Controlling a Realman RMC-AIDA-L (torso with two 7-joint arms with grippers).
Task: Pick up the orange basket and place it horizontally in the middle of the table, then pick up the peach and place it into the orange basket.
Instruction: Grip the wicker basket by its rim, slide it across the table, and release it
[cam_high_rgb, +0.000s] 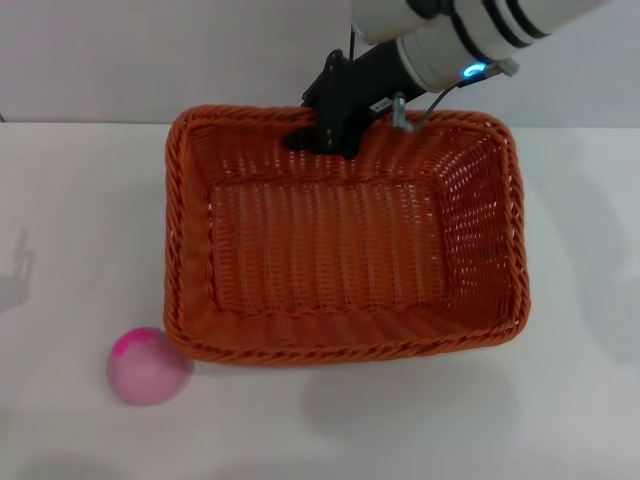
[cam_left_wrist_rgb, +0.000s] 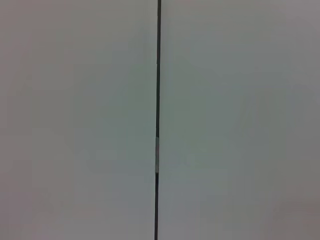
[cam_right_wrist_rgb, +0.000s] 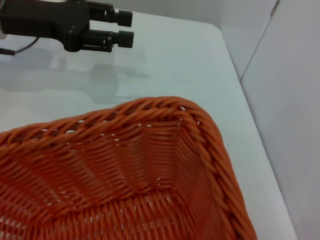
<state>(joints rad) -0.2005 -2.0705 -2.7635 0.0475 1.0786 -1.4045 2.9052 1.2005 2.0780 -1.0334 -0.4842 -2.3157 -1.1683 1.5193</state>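
The orange basket (cam_high_rgb: 340, 240) lies lengthwise across the middle of the white table (cam_high_rgb: 70, 200), opening up. My right gripper (cam_high_rgb: 322, 138) reaches down from the back and is shut on the middle of the basket's far rim. The right wrist view shows a corner of the basket's braided rim (cam_right_wrist_rgb: 200, 125) from close up. The peach (cam_high_rgb: 147, 365), pink with a magenta blotch, rests on the table just off the basket's front left corner. My left gripper (cam_right_wrist_rgb: 129, 27) shows only in the right wrist view, hovering over the table beyond the basket.
A grey wall (cam_high_rgb: 150, 50) runs behind the table. The left wrist view shows only a pale panel with a thin dark seam (cam_left_wrist_rgb: 158, 120). The table's edge (cam_right_wrist_rgb: 235, 65) passes close to the basket's corner.
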